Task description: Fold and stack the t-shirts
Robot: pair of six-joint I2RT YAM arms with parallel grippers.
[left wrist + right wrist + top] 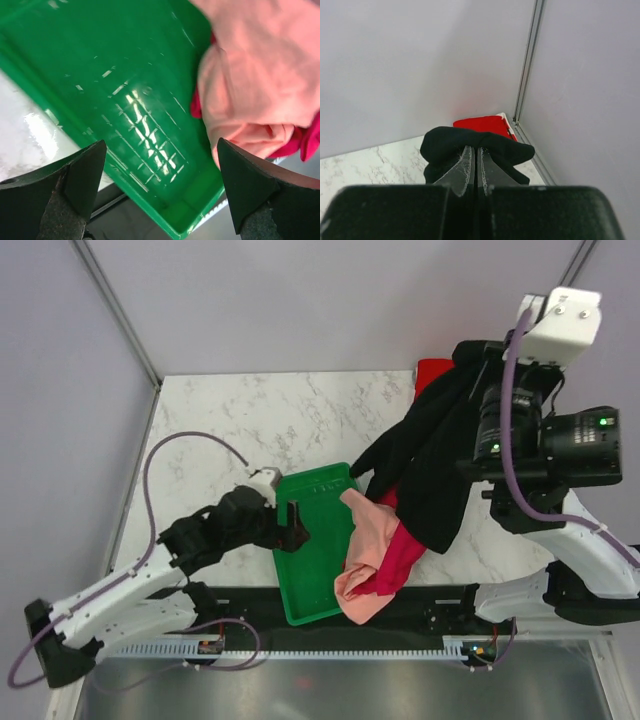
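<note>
- Where the marble table (250, 420) reaches its near edge, a green plastic bin (312, 575) lies at a slant, with its near end over the dark strip between the arm bases.
- Peach t-shirt (362, 540): crumpled, draped over the bin's right rim and partly inside it.
- Magenta t-shirt (405, 558): bunched under and beside the peach one.
- Black t-shirt (430, 465): held up above the table on the right, hanging in a long fold. Its lower end meets the peach and magenta heap.
- Red t-shirt (432, 372): in the table's far right corner, mostly hidden behind the black cloth.
- Right gripper (475, 150): raised high and pointing toward the far corner, with its fingers pinched together on a bunched fold of the black t-shirt.
- Left gripper (295, 530): arm stretched low toward the right, jaws spread wide above the bin's floor and holding nothing. The peach cloth is near one fingertip.
</note>
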